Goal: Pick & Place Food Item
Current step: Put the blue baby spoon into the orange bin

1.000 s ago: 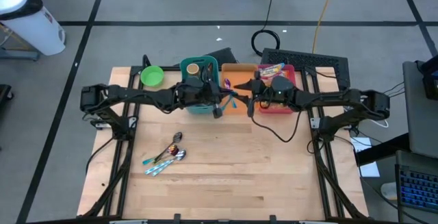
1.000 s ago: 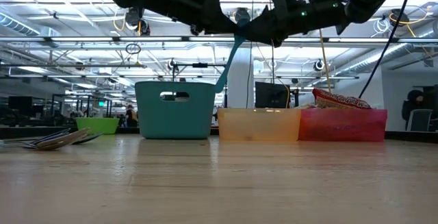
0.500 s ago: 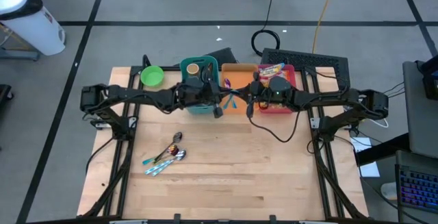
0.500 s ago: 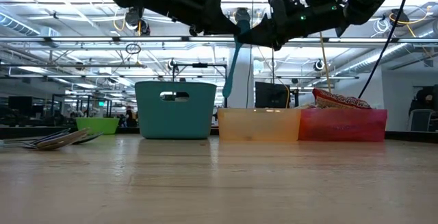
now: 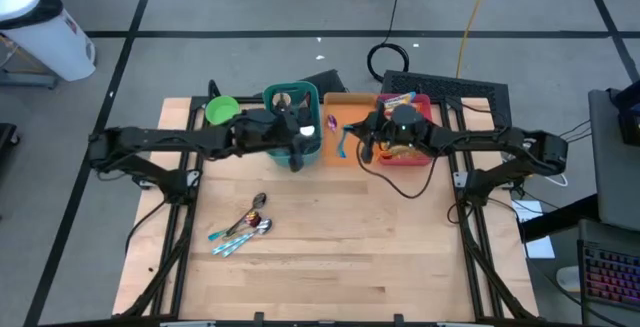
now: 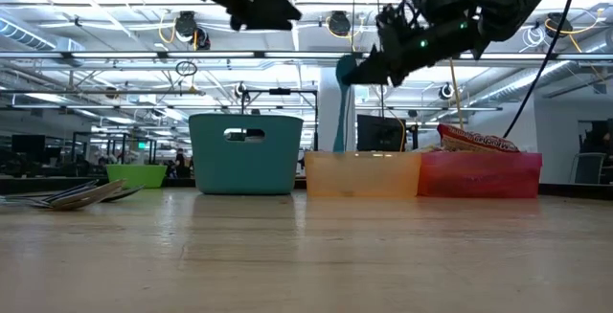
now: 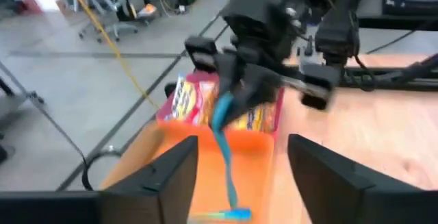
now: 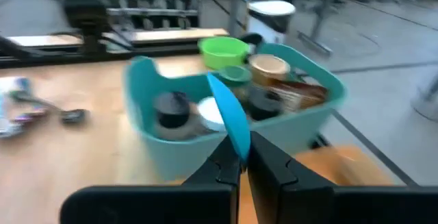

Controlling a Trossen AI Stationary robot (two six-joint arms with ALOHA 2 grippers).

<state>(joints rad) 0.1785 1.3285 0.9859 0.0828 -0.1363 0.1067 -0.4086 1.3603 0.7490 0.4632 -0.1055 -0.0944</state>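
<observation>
High view: a slim teal utensil (image 5: 346,139), smooth and plastic-looking, is held by the right end effector (image 5: 363,143) above the translucent orange bin (image 5: 345,102). Its flat handle is pinched between the closed dark fingers (image 8: 226,166) in the right wrist view, and in the low view it is seen hanging almost straight down, its lower end at the orange bin's rim. The left end effector (image 5: 297,153) is seen over the teal rectangular basket (image 5: 291,93), its fingers (image 7: 168,176) spread apart with nothing between them. Round lids and jars are packed in the basket. A red bin (image 5: 420,104) with glossy snack packets is set beside the orange one. Metal spoons (image 5: 240,228) lie on the pale wooden desk (image 5: 330,247).
</observation>
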